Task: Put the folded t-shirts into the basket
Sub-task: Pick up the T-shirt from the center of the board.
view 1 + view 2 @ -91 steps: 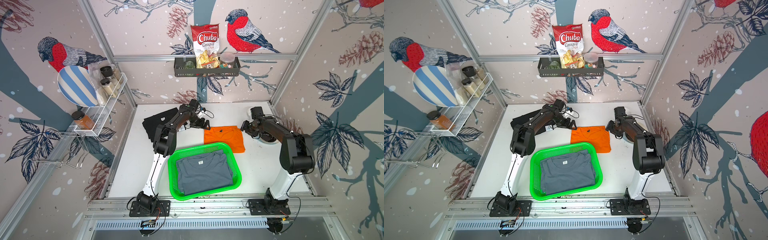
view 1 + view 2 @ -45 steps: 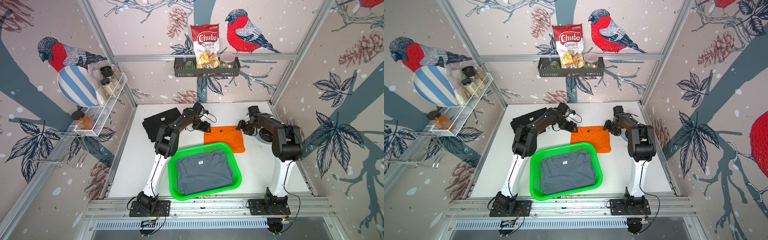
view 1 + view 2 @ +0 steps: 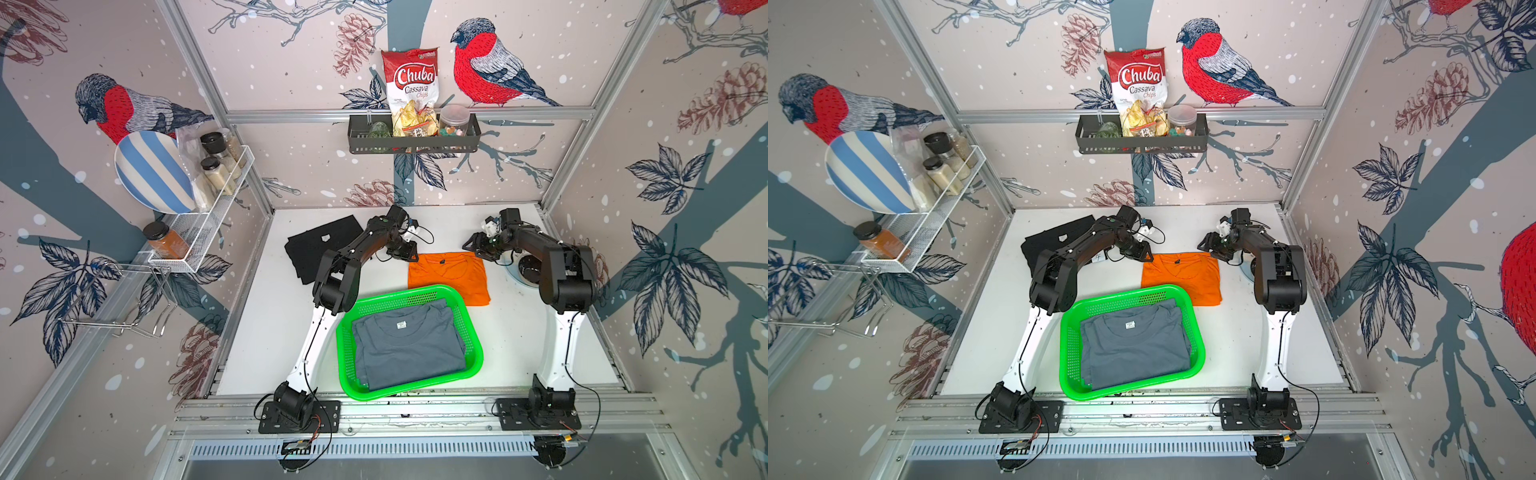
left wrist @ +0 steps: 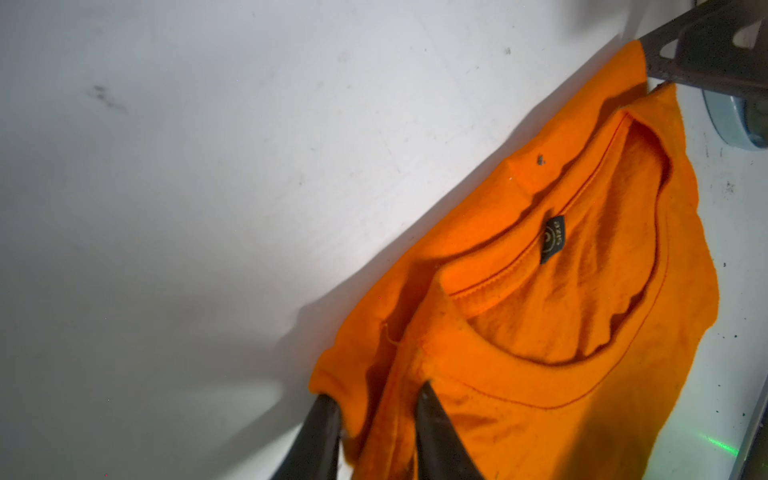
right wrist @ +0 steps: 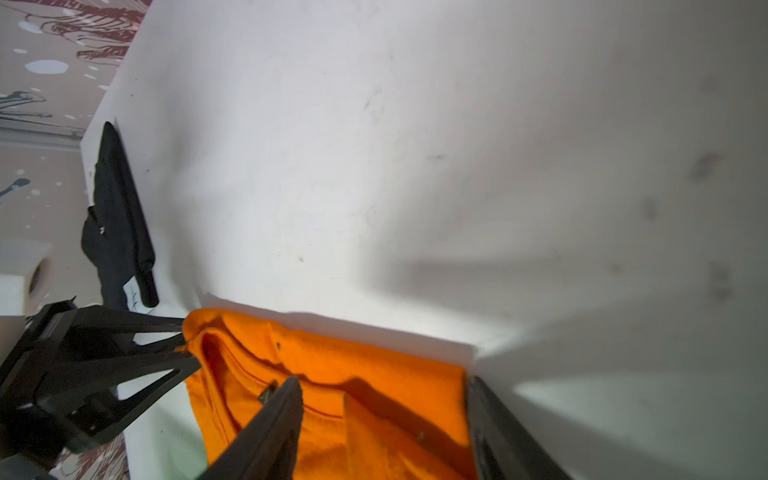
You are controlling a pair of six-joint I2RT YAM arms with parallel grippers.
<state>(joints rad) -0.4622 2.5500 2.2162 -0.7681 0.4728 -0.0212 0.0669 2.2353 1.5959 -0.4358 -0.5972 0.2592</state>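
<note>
Both arms have moved in on the orange shirt point(image 3: 449, 278) since a second ago. The left gripper point(image 3: 409, 253) has come down at the orange shirt's far left corner, and the right gripper point(image 3: 473, 245) has come across to its far right corner.

The left wrist view shows the left gripper point(image 4: 376, 395) with its jaws drawn narrow and a bunch of orange cloth pinched between them. The right gripper point(image 5: 384, 380) stands wide, its jaws straddling the other corner without squeezing it.

The orange shirt lies flat on the table point(image 3: 270, 332), just behind the green basket point(image 3: 345, 357). A grey shirt point(image 3: 407, 349) lies folded inside the basket. The black shirt lies at the table's far left, partly under the left arm.
</note>
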